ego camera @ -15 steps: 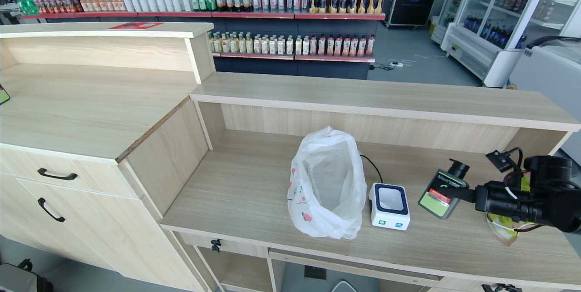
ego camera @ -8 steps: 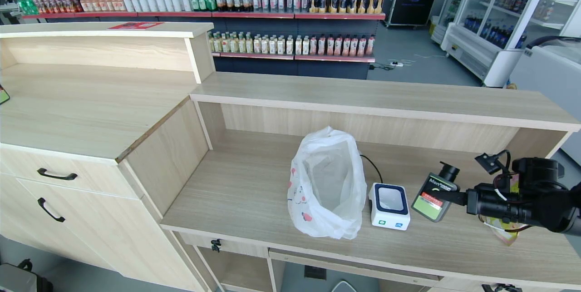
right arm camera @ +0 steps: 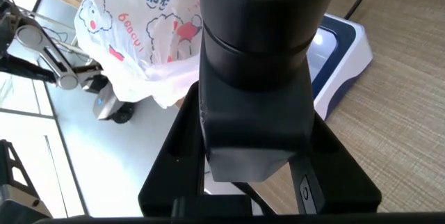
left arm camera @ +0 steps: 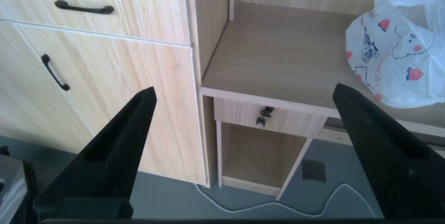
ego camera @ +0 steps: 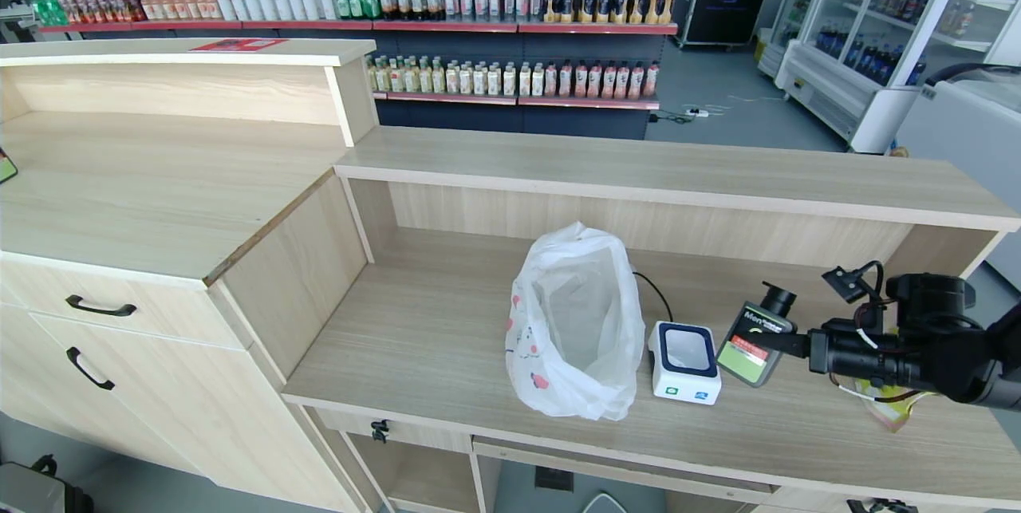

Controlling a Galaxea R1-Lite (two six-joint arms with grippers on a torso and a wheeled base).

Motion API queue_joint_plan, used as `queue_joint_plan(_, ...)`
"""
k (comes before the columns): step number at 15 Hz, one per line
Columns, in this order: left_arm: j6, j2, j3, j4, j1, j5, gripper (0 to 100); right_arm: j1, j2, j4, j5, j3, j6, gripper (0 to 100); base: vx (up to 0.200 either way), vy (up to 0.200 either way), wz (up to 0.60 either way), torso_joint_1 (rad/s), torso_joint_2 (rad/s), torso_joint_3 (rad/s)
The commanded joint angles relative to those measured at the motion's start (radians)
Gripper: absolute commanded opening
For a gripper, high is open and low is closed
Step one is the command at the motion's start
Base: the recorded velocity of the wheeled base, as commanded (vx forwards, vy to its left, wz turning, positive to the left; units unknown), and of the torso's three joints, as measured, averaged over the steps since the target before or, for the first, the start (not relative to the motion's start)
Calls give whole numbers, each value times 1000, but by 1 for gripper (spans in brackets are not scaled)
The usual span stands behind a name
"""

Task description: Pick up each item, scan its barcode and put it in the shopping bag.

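Midway through checkout, the right pincer is clamped on a dark bottle with a green and red label. It holds the bottle tilted above the tabletop, black cap pointing up and away from the robot, label turned upward. The bottle's lower end hangs just beside the right side of the small white barcode scanner, whose dark glass window faces up; a black cable runs from the scanner toward the back panel. Immediately left of the scanner stands the shopping bag, a thin white plastic one printed with small red and pink figures, its mouth open and upright. The right wrist view looks down the bottle's dark body, squeezed between the pincer's black fingers, with the scanner and the bag on the wood grain beyond it. A yellow-green packet lies on the tabletop beneath the right arm, near the front edge. The left pincer is held high in front of the counter with its fingers spread wide and nothing between them, facing a drawer with a black handle. Behind the counter, store shelves carry rows of bottled drinks.
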Motion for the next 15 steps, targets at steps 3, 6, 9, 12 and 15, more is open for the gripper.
queue_joint_plan(3,0,0,0,0,0,0,100,25,21,-4,-1,-19,2,0,0,0,0,0,0,0)
queue_joint_plan(6,0,0,0,0,0,0,100,34,34,-4,-3,-34,2,0,0,0,0,0,0,0)
queue_joint_plan(9,0,0,0,0,0,0,100,43,42,-2,-3,-49,5,0,0,0,0,0,0,0)
queue_joint_plan(12,0,0,0,0,0,-1,100,57,44,-5,-3,-58,6,0,0,0,0,0,0,0)
queue_joint_plan(15,0,0,0,0,0,0,100,61,44,-4,-3,-63,8,0,0,0,0,0,0,0)
